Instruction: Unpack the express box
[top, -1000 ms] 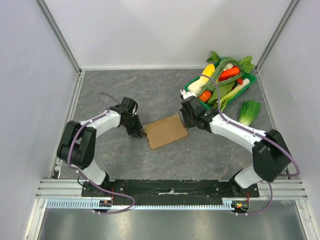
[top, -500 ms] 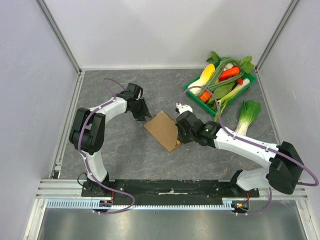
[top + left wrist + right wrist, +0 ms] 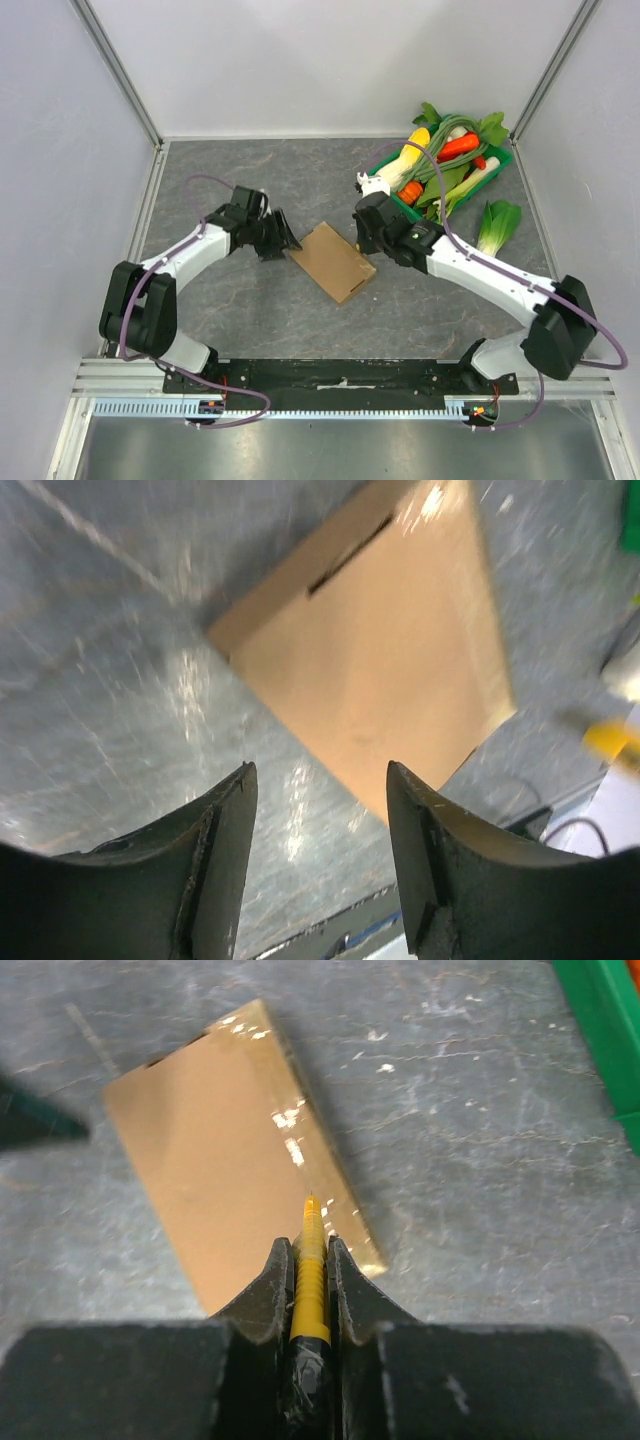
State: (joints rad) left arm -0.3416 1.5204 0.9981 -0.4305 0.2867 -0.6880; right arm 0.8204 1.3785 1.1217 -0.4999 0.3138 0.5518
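Express box [image 3: 333,262]: flat rectangular brown cardboard, matte and unmarked. It lies flat and skewed on the middle of the table, between the two grippers. The left wrist view shows a thin dark slit near one short edge. The right wrist view shows a glossier strip with glints along one long edge.

Left gripper [image 3: 283,238]: its dark, curved fingers [image 3: 222,840] are spread with nothing between them. It sits just beside the box's far-left corner, and no contact is visible.

Right gripper [image 3: 305,1250]: its fingers are pressed together, pinching a yellow tool [image 3: 309,1280] with a ribbed shaft and a pointed tip. The tip lies over the glossy strip near the box's right corner (cannot tell whether it touches).

Green tray [image 3: 505,155]: plastic, at the far right and well apart from the box, heaped with vegetables (corn, carrot, long green beans, leafy stalks). A bok choy [image 3: 497,222] lies loose on the table beside it.

The table [image 3: 250,180] is grey with marbled veins and a slight sheen. Bare surface runs along the box's near and far sides. White panels with aluminium corner posts enclose the table at the left, back and right.
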